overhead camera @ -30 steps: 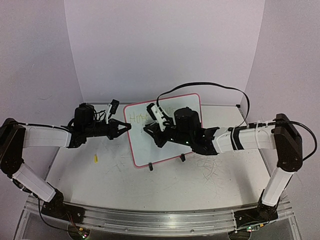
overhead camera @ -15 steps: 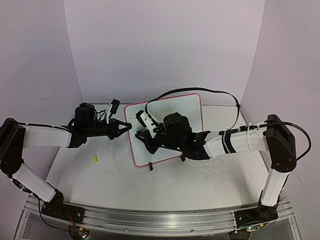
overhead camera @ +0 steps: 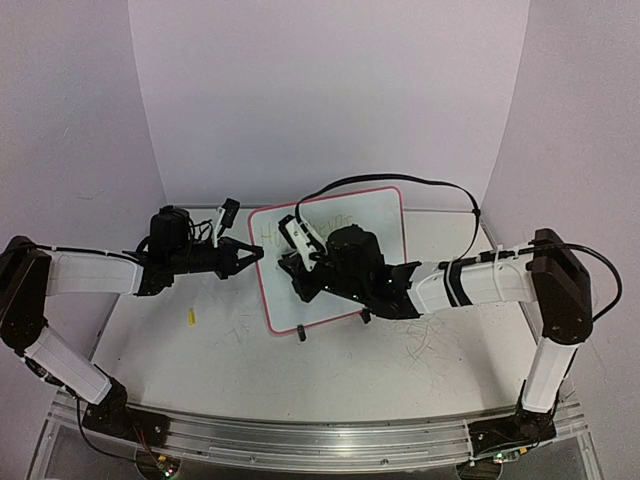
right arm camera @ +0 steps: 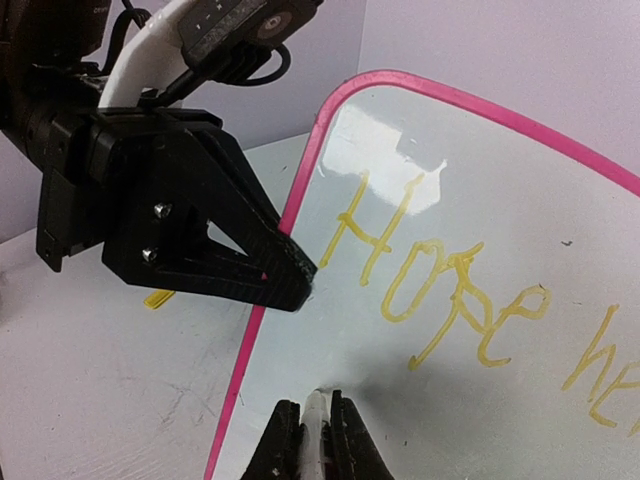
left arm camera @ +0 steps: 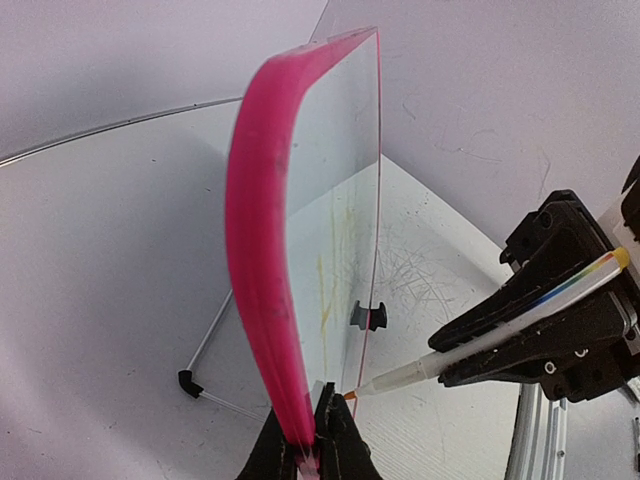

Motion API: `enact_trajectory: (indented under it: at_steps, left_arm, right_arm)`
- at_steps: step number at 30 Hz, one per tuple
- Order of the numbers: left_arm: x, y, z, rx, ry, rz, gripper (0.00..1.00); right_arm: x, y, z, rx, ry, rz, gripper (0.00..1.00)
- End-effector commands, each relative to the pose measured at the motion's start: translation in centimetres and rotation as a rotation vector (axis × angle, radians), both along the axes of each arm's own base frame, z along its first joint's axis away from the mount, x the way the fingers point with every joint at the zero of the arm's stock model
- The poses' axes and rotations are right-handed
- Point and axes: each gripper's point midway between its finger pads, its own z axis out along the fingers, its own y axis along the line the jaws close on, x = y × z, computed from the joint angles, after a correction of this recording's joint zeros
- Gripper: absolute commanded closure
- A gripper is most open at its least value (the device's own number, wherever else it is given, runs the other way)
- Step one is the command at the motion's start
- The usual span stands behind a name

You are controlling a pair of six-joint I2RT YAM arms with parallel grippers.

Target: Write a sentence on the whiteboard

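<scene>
Pink-framed glossy whiteboard (right arm camera: 500,190), yellow handwritten sentence (right arm camera: 455,287)

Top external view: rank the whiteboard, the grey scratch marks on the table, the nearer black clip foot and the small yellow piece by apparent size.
1. whiteboard
2. grey scratch marks
3. nearer black clip foot and yellow piece: both tiny and look about alike, so not ranked.

White whiteboard (right arm camera: 510,190), pink frame; yellow sentence (right arm camera: 455,290); white marker (left arm camera: 500,324), possibly rainbow-striped.
</scene>
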Motion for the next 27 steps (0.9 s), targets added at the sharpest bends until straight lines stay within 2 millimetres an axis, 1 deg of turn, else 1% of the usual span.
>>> enact_trajectory:
  at_steps: [1, 6, 14, 23, 27]
  left_arm:
    - [2.4, 1.3, 0.0, 0.09, -0.1, 0.107, 1.0]
    - [2.4, 1.3, 0.1, 0.09, -0.103, 0.106, 1.0]
    - [2.3, 1.2, 0.1, 0.091, -0.103, 0.105, 1.0]
    - [2.3, 1.2, 0.0, 0.093, -0.105, 0.105, 1.0]
    - [2.3, 1.2, 0.0, 0.094, -0.104, 0.106, 1.0]
  right_arm:
    - [0.8, 0.2, 0.4, 0.037, -0.012, -0.038, 1.0]
    - [0.9, 0.6, 0.2, 0.037, -0.01, -0.034, 1.0]
    - [0.5, 1.3, -0.6, 0.031, 0.015, -0.007, 1.0]
    - [0.6, 0.0, -0.9, 0.018, 0.024, -0.054, 1.0]
    - [0.4, -0.1, -1.2, 0.01, 0.034, -0.051, 1.0]
